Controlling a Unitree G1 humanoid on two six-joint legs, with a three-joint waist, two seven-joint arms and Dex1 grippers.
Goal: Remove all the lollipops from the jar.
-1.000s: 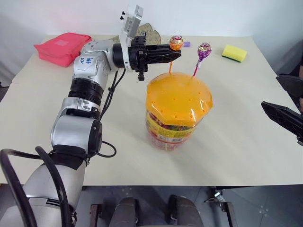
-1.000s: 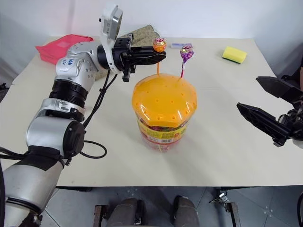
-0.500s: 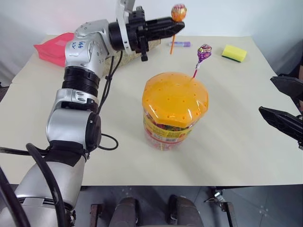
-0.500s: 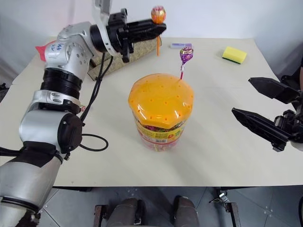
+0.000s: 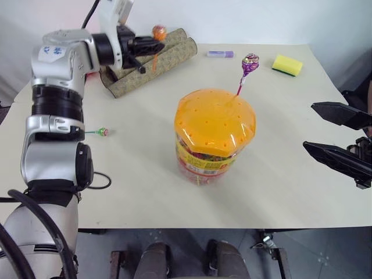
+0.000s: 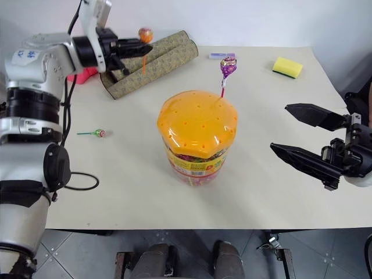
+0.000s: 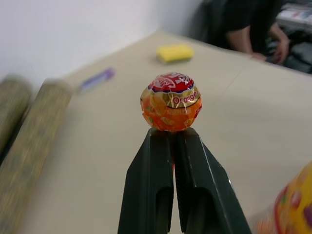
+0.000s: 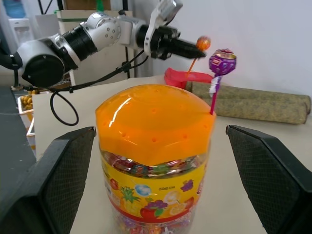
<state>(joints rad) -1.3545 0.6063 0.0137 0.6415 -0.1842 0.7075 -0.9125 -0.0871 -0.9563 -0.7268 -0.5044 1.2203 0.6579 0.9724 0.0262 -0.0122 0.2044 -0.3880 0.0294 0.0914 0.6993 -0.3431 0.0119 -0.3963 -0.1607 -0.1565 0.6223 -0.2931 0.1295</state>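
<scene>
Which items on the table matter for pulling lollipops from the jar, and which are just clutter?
Job: jar; purple lollipop in its lid; orange lollipop in left gripper; green lollipop on table.
Clutter: rolled-up patterned mat, yellow sponge, purple tube, pink pouch.

Jar: clear glossy plastic; lid translucent orange, smooth. Orange lollipop: shiny crinkled wrapper. Desk: matt beige. Sponge: porous yellow foam.

Bright, even light with soft shadows; glare on the jar's orange lid; the left wrist view's background is blurred.
</scene>
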